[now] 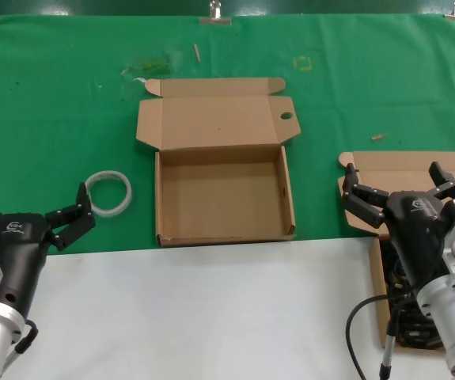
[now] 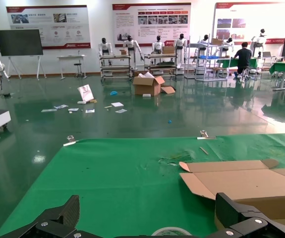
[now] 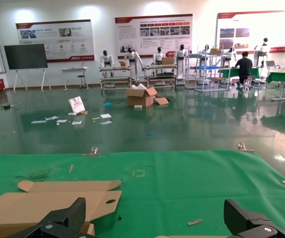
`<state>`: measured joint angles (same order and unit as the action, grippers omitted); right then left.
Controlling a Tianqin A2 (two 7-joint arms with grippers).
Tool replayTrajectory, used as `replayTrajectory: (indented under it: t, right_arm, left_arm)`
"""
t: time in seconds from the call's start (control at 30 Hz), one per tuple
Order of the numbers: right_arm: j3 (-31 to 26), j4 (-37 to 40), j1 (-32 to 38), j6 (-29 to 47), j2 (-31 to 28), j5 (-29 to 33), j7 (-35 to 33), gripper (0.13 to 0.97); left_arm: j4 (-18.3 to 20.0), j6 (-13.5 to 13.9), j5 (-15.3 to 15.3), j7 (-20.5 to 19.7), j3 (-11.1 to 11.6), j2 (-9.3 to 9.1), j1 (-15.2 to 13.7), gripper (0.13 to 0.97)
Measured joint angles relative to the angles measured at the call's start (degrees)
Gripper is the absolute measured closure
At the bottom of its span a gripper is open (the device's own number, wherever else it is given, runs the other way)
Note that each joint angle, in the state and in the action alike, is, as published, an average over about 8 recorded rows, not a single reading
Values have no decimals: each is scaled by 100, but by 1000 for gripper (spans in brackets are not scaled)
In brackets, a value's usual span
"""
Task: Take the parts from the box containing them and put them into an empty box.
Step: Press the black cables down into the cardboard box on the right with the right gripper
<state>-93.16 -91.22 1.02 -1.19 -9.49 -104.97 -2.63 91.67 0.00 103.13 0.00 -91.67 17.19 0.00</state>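
Observation:
The empty box (image 1: 221,198) lies open on the green cloth in the middle, its lid flap with a round hole (image 1: 286,116) at the back right. It also shows in the left wrist view (image 2: 241,181) and the right wrist view (image 3: 43,203). The box containing the parts (image 1: 405,168) lies at the right, mostly hidden by my right arm. Black cords (image 1: 405,273) show in it below the gripper. My right gripper (image 1: 393,178) is open and empty above that box. My left gripper (image 1: 33,204) is open and empty at the left, near the front of the cloth.
A white tape ring (image 1: 108,192) lies on the cloth between my left gripper and the empty box, and shows in the left wrist view (image 2: 171,231). A white table surface (image 1: 211,317) runs along the front. Small scraps (image 1: 378,136) lie on the green cloth (image 1: 69,103).

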Motion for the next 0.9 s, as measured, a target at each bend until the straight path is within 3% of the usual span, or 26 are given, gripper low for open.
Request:
replayTrajectory:
  t: [0.9]
  right_arm:
    - [0,0,0,0,0,0,0,129]
  left_arm:
    - [0,0,0,0,0,0,0,132]
